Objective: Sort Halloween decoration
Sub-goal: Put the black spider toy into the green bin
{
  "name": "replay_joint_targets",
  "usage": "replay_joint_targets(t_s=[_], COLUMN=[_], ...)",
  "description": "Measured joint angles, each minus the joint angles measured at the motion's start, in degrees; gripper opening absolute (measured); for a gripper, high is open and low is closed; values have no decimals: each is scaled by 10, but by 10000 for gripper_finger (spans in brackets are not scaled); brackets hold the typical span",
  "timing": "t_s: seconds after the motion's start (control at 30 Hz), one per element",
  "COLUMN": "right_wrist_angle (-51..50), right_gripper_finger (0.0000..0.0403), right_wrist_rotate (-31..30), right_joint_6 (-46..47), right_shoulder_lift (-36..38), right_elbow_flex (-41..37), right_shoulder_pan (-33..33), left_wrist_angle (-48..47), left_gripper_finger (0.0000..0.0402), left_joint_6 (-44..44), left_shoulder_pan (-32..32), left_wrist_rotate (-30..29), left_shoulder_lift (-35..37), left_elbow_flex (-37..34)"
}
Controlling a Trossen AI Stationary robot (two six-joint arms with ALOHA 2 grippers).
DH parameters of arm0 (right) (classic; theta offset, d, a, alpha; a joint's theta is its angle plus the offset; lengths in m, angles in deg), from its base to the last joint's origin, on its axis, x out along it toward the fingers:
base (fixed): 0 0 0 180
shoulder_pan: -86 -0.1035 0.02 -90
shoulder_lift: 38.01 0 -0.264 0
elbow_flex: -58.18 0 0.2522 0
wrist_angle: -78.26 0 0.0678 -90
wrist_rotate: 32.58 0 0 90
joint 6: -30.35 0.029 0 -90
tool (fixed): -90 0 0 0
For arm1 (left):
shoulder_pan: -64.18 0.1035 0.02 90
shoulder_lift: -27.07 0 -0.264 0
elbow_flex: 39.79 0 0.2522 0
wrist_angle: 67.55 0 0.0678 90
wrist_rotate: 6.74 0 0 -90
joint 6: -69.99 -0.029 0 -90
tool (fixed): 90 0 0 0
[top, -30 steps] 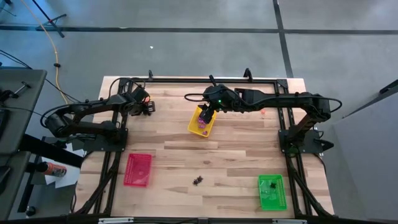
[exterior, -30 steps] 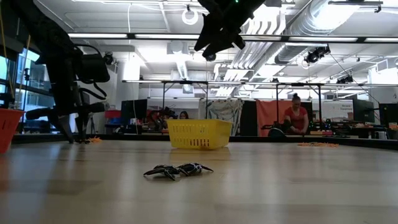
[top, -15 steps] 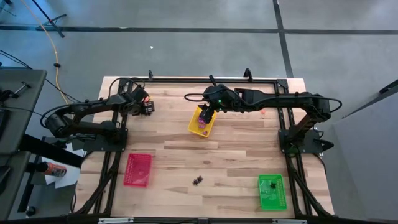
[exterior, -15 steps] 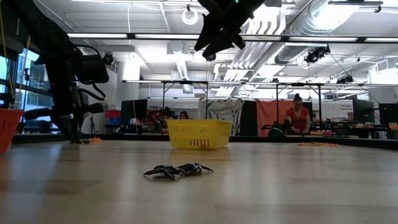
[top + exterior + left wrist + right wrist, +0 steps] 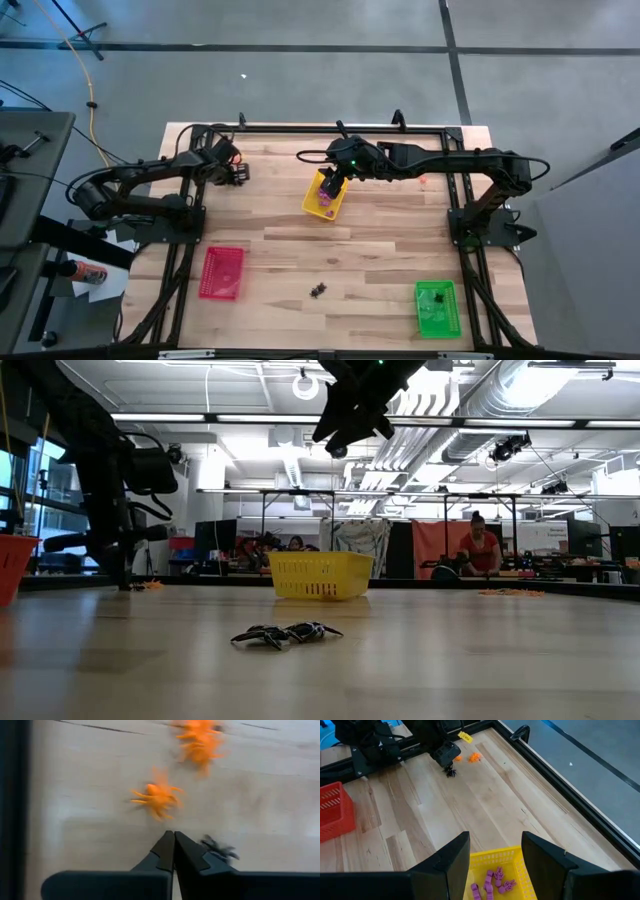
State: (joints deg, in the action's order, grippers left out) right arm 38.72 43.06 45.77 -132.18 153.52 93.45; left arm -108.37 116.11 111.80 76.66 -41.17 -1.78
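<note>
Since a second ago only the left gripper (image 5: pixel 173 851) has changed: its fingers have come together near the table's far left corner, and the wrist view shows the tips pressed flat on each other with nothing visibly between them, a black spider (image 5: pixel 220 850) lying just beside them and two orange spiders (image 5: pixel 157 798) a little farther off on the wood; whether it caught anything I cannot tell, though it looks like a miss. The right arm has not shifted; the right gripper (image 5: pixel 494 851) hangs over the yellow tray (image 5: pixel 325 195) with its fingers parted and empty. As for progress, the yellow tray already holds several purple pieces (image 5: pixel 492 882), and the green tray (image 5: pixel 436 307) at the near right shows a few dark bits. The red tray (image 5: pixel 222 272) at the near left looks empty, which would suit the orange ones. Still loose are the corner trinkets and a black clump (image 5: pixel 286 634) near the front edge, so I would judge the sort to be roughly half done.
</note>
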Motion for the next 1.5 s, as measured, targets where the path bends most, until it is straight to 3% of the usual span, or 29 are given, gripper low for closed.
replay_joint_targets(t_s=[0.53, 1.07, 1.5], right_wrist_angle=[0, 0, 0], right_gripper_finger=[173, 173, 173], right_wrist_rotate=[0, 0, 0], right_joint_6=[0, 0, 1], right_shoulder_lift=[0, 0, 0], right_elbow_flex=[0, 0, 0], right_shoulder_pan=[0, 0, 0], left_wrist_angle=[-26, -11, -10], left_gripper_finger=[6, 137, 146], left_joint_6=[-53, -42, -13], left_shoulder_pan=[0, -21, -67], left_wrist_rotate=[23, 29, 4], left_shoulder_lift=[31, 7, -37], left_elbow_flex=[30, 23, 25])
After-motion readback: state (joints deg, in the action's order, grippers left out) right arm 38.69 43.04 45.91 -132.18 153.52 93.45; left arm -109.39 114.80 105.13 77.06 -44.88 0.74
